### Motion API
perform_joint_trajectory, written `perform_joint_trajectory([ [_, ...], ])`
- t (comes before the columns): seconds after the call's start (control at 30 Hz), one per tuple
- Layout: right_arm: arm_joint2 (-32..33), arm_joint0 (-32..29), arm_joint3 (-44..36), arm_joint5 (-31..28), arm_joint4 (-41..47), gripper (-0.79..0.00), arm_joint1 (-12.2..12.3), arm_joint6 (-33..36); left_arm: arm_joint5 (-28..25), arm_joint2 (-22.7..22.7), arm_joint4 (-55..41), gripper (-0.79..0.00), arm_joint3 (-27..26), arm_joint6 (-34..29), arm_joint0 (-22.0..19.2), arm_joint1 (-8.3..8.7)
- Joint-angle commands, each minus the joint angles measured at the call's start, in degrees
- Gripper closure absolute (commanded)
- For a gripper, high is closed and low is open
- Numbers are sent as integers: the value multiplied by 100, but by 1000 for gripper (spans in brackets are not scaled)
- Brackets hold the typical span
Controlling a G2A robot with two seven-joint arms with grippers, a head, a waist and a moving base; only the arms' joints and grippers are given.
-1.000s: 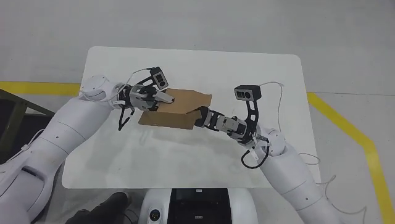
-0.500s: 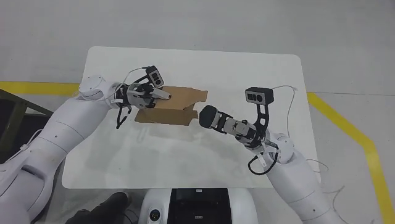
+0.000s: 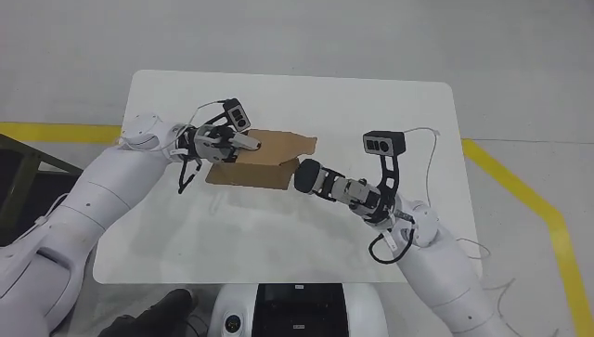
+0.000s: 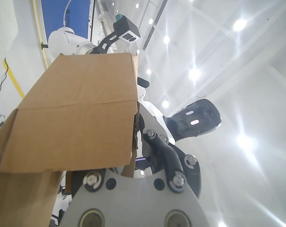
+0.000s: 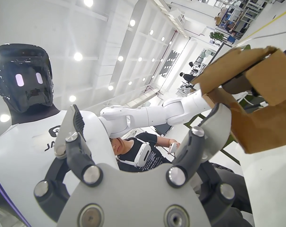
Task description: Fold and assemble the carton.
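Carton of brown cardboard is held up above the middle of your white tabletop, between the two arms. It is opened out into a hollow box shape, with its end flaps splayed and a crease across the panel. Your left tool is at one end and seems clamped on the edge there, though cardboard hides one side of it. Your right tool is spread wide at the opposite end, gripping nothing; one finger touches a flap.
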Motion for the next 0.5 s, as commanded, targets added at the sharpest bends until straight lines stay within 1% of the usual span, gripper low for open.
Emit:
perform_joint_trajectory([
  [0.0,-14,34,71,15,23,-785,-7,-16,10,-5,13,0,-81,0,35,8],
  [0.23,-79,93,213,63,243,-785,-32,27,69,3,55,0,-260,0,97,19],
  [0.47,-138,113,297,135,542,-785,-50,229,74,16,168,0,-272,0,68,19],
])
